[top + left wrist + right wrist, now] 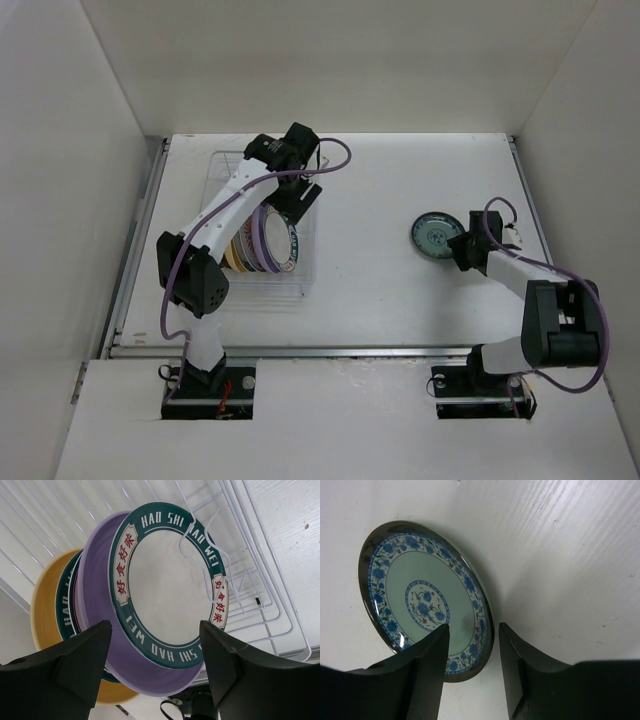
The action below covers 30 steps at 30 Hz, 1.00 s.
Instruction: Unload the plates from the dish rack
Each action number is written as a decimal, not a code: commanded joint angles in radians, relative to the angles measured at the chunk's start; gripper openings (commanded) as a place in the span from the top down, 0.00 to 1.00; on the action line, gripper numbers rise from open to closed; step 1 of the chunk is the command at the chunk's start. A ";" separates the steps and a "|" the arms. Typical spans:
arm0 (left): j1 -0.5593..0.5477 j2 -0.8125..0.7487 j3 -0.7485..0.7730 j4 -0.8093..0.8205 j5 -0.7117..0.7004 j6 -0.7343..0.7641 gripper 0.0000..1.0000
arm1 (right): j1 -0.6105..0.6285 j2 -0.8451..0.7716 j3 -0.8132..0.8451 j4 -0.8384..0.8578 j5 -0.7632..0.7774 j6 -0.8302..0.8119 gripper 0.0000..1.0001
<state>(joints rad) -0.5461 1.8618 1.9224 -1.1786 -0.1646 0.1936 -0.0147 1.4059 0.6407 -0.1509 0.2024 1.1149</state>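
The white wire dish rack (306, 272) stands at the left with several plates upright in it. In the left wrist view a white plate with a dark teal lettered rim (167, 580) is nearest, backed by a lavender plate (97, 605), another teal-rimmed plate and a yellow-tan plate (45, 605). My left gripper (155, 652) is open, its jaws either side of the lavender and white plates' edges, not touching them. A teal patterned plate (420, 595) lies flat on the table at the right (436, 236). My right gripper (472, 645) is open, its jaws astride the plate's near rim.
Rack wires (260, 595) run close beside the front plate. White walls enclose the table on three sides. Bare white tabletop (370, 270) lies between the rack and the teal plate.
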 commanded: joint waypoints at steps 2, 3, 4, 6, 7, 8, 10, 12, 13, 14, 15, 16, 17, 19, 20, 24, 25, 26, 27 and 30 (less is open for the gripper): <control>0.009 -0.018 -0.003 -0.055 -0.050 0.017 0.33 | -0.008 -0.030 0.017 -0.005 -0.017 -0.015 0.44; 0.009 -0.006 -0.003 -0.064 -0.059 0.017 0.34 | -0.008 -0.045 0.028 -0.027 -0.017 -0.015 0.38; 0.009 0.011 -0.003 -0.079 -0.059 0.017 0.34 | -0.008 -0.056 0.037 -0.041 -0.002 -0.015 0.19; 0.009 0.031 0.006 -0.099 -0.082 0.017 0.36 | -0.008 -0.079 0.037 -0.071 0.009 -0.015 0.13; 0.009 0.052 0.006 -0.099 -0.095 0.017 0.36 | -0.008 -0.105 0.037 -0.072 0.018 -0.015 0.13; 0.009 0.053 0.006 -0.111 -0.105 0.007 0.36 | -0.008 -0.119 0.037 -0.085 0.019 -0.015 0.12; 0.009 0.066 0.006 -0.112 -0.105 -0.002 0.36 | -0.008 -0.165 0.037 -0.096 0.019 -0.015 0.12; 0.009 0.088 0.015 -0.121 -0.105 -0.013 0.33 | -0.008 -0.197 0.025 -0.096 0.019 -0.033 0.12; 0.009 0.088 0.015 -0.121 -0.095 -0.013 0.33 | -0.008 -0.214 0.014 -0.096 0.019 -0.033 0.12; 0.009 0.105 0.015 -0.130 -0.095 -0.022 0.33 | -0.008 -0.243 0.014 -0.096 0.019 -0.046 0.12; 0.009 0.120 0.024 -0.141 -0.082 -0.022 0.37 | -0.008 -0.257 0.014 -0.105 0.019 -0.059 0.12; 0.009 0.120 0.024 -0.141 -0.082 -0.022 0.43 | -0.008 -0.272 0.014 -0.105 0.019 -0.059 0.12; 0.009 0.120 0.024 -0.141 -0.073 -0.031 0.51 | -0.008 -0.303 0.014 -0.127 0.019 -0.070 0.12; 0.009 0.120 0.033 -0.141 -0.063 -0.031 0.84 | -0.008 -0.338 0.023 -0.137 0.028 -0.093 0.12; 0.009 0.120 0.049 -0.141 -0.062 -0.040 0.94 | -0.008 -0.356 0.024 -0.147 0.040 -0.102 0.12; 0.009 0.096 0.125 -0.161 -0.072 -0.040 1.00 | -0.008 -0.453 0.043 -0.167 0.049 -0.139 0.12; 0.009 0.086 0.153 -0.179 -0.058 -0.040 1.00 | -0.008 -0.465 0.043 -0.176 0.049 -0.153 0.12; 0.009 0.074 0.183 -0.188 -0.032 -0.040 1.00 | -0.008 -0.476 0.056 -0.176 0.049 -0.153 0.12; 0.009 0.074 0.254 -0.199 -0.032 -0.040 1.00 | -0.008 -0.485 0.065 -0.185 0.031 -0.165 0.12; 0.009 0.063 0.363 -0.230 -0.016 -0.028 1.00 | -0.008 -0.508 0.115 -0.185 -0.029 -0.204 0.13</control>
<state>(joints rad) -0.5312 1.9739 2.1586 -1.2995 -0.2150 0.1417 -0.0147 0.9222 0.6758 -0.3305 0.2176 0.9695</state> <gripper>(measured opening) 0.046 0.870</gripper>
